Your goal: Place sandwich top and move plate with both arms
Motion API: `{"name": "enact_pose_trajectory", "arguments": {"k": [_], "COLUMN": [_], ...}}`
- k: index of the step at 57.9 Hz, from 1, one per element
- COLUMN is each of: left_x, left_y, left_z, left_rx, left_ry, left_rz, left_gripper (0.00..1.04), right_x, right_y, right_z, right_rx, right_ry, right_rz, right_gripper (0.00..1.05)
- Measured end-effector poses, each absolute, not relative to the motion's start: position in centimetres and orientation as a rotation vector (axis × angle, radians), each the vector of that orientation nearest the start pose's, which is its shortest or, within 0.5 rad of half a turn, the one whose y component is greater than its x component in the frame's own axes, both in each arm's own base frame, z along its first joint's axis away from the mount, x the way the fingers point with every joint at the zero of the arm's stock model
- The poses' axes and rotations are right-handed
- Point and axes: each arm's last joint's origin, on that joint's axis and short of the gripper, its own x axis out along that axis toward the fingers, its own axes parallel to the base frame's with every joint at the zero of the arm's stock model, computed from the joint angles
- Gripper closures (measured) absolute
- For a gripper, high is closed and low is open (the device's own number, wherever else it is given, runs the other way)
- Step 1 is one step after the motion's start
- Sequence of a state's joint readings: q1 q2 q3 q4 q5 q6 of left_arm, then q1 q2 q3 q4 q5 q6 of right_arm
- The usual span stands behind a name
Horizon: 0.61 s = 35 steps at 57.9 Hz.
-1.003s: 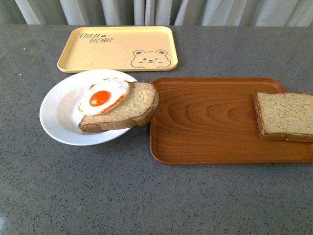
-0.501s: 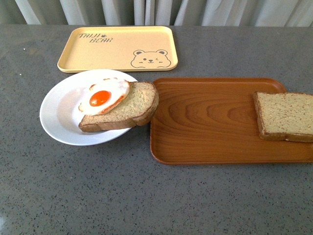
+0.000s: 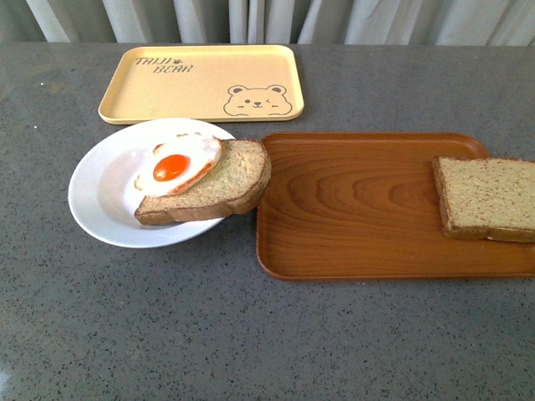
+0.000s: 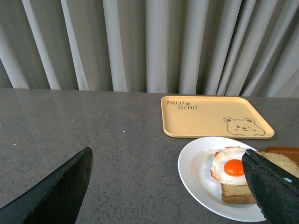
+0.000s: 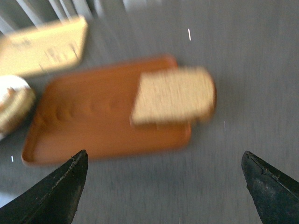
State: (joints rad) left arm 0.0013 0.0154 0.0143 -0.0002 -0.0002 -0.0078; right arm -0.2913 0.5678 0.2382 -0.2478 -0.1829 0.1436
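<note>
1. Left gripper point(image 4: 166, 154): fingers point(image 4: 51, 191) spread wide, nothing between them, nothing held.
2. Right gripper point(image 5: 163, 155): fingers point(image 5: 273, 186) also wide apart and empty. This view is blurred.
3. Sandwich top point(image 5: 173, 95) lies flat ahead of the right gripper, between the lines of its two fingers and well clear of both. It sits at the end of the wooden tray point(image 5: 88, 121) and one edge hangs over the tray rim.
4. Front view: sandwich top point(image 3: 487, 199) is on the far right of the wooden tray point(image 3: 351, 209).
5. Plate point(image 4: 196, 172) is ahead of the left gripper, toward its right finger. That finger overlaps the plate's edge in the view; cannot tell whether they touch.
6. On the plate point(image 3: 92, 192) is the egg slice point(image 3: 234, 180) with a fried egg point(image 3: 175, 165) on it. The slice pokes over the plate rim toward the wooden tray.
7. Bear tray point(image 4: 215, 116) lies beyond the plate, farther from the left gripper. Its print looks like "TAIJI BEAR", with a bear face in one corner.
8. Everything sits on a grey speckled table point(image 3: 251, 334), with a curtain point(image 4: 140, 42) behind.
</note>
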Motion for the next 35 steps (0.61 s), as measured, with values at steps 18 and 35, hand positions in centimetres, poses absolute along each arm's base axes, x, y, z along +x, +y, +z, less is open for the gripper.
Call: {"name": "enact_pose_trajectory", "arguments": {"k": [18, 35], "left_x": [9.8, 9.8], "left_y": [0.0, 0.0], "left_z": [16.7, 16.7], "left_rx": [-0.008, -0.008], "left_ry": [0.001, 0.001], "left_rz": [0.002, 0.002], "left_gripper": [0.09, 0.09], "right_x": [20.8, 26.5], "right_y": [-8.2, -8.7], "right_z": [14.6, 11.6], "right_rx": [0.265, 0.270], "right_ry": [0.640, 0.705], "right_rz": [-0.171, -0.095], "right_gripper": [0.09, 0.09]}}
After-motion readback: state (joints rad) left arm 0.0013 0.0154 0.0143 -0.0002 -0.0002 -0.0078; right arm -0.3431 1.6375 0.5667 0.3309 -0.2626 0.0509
